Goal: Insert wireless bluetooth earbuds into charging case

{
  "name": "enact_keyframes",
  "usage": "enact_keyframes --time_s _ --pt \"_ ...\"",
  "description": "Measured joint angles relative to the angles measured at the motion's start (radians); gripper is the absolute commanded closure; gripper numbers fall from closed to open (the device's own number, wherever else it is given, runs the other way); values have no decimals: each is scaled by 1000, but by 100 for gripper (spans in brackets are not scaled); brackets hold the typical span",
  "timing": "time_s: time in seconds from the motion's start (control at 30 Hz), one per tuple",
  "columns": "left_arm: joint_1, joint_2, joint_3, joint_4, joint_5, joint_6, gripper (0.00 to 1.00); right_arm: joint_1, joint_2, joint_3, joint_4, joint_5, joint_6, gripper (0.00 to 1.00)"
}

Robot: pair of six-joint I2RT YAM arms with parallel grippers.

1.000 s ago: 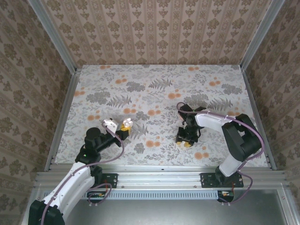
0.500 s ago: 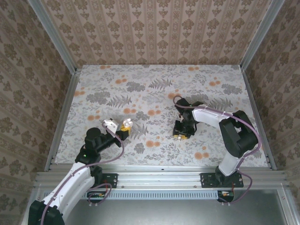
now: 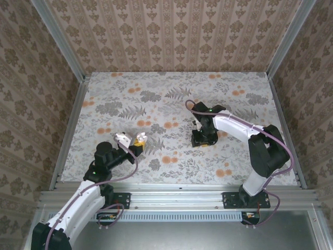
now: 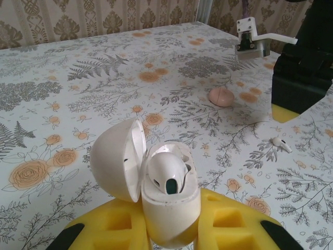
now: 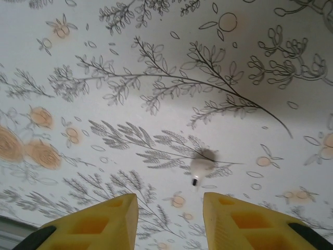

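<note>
Left wrist: charging case (image 4: pixel 169 203), lid open, clamped in left gripper (image 4: pixel 169 232); seated earbud (image 4: pixel 167 171) inside. Right wrist: loose earbud (image 5: pixel 202 166) on table (image 5: pixel 130 31), one o'clock of right gripper (image 5: pixel 169 219), fingers apart, empty. Judged half done; pick-up and insertion remain.

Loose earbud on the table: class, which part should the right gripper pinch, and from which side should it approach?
Probably the rounded head of the earbud, pinched from straight above. It lies flat on the table, its thin stem offers little to hold, and the open right gripper hangs above the table close by it.
</note>
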Motion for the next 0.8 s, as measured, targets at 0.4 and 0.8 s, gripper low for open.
enact_keyframes --time_s 0.4,0.8 --pt "-3 0 1 -12 -4 0 100 3 94 17 -49 29 -38 61" --pt "-4 0 17 -18 -7 1 100 13 154 16 -46 32 -33 61"
